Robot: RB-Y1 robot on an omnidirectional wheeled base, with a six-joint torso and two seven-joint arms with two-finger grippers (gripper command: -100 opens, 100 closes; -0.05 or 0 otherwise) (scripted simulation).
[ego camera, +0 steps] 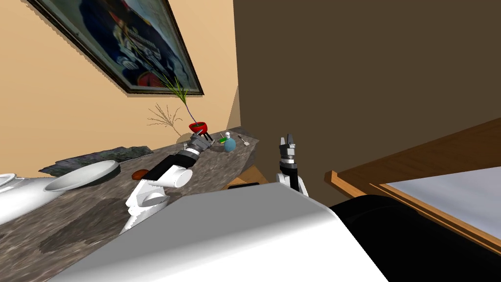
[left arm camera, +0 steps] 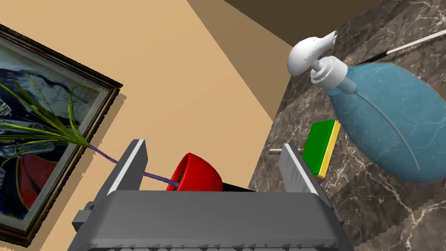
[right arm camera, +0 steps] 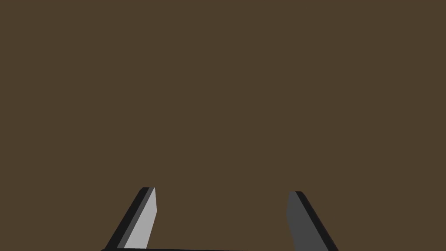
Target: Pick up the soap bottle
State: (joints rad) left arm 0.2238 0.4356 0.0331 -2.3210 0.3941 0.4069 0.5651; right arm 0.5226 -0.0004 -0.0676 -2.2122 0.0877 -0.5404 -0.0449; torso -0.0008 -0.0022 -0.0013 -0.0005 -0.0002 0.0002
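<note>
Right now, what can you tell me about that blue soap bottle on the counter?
The soap bottle has a round, translucent blue body, a white pump head with a spout, and a thin tube curving down inside. It stands upright on the dark marbled counter, near the wall corner. A green and yellow sponge sits close beside it; whether they touch is unclear. The open left claw hangs apart from it.
</note>
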